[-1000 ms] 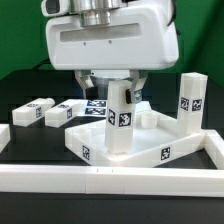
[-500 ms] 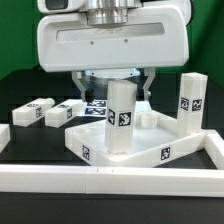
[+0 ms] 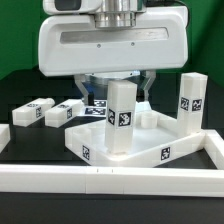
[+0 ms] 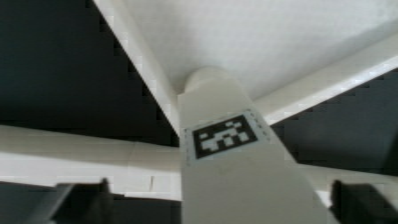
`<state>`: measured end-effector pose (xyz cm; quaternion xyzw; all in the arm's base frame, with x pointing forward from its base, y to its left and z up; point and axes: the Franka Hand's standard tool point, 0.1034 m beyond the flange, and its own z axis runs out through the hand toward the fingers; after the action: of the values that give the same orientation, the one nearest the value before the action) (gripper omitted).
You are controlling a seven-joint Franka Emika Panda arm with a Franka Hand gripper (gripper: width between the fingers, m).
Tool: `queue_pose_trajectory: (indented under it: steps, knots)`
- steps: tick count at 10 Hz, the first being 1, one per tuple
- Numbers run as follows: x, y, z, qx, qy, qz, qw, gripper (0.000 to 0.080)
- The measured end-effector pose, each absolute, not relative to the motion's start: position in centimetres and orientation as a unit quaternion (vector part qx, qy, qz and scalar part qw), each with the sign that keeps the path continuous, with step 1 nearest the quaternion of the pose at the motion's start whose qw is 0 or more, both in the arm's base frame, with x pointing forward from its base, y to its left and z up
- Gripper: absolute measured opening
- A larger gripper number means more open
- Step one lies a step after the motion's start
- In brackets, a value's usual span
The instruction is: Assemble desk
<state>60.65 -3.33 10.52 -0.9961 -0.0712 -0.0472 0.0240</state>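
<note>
The gripper (image 3: 122,94) is hovering, jaws spread apart astride the leg (image 3: 122,122), which is standing upright in a corner of the desk top (image 3: 152,153). The joint is hidden, perhaps unseated, so it should be closing squarely on the flat faces, keeping the leg vertical.

A robotics laboratory test rig is indicated rather than a home or a shop. A matte black surface (image 3: 25,145) is fenced along the front by a long white border rail (image 3: 110,180). Printed black-and-white square tags are carried by every white plastic part laid out there: the desk top (image 3: 150,157), two upright legs (image 3: 122,118) and the lying legs (image 3: 35,111). A marker board (image 3: 97,106) is partly seen behind them. A robot arm (image 3: 110,45) is hung above, and a green backdrop is seen behind everything.
</note>
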Motion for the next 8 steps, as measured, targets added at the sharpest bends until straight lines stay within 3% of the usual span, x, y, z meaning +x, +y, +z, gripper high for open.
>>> queue_pose_trajectory:
  steps: [2,8]
  knots:
    - [60.64,-3.36,10.51,-0.996,-0.070,-0.047,0.024,0.0285]
    - [60.64,-3.36,10.49,-0.998,0.028,-0.045,0.030,0.0289]
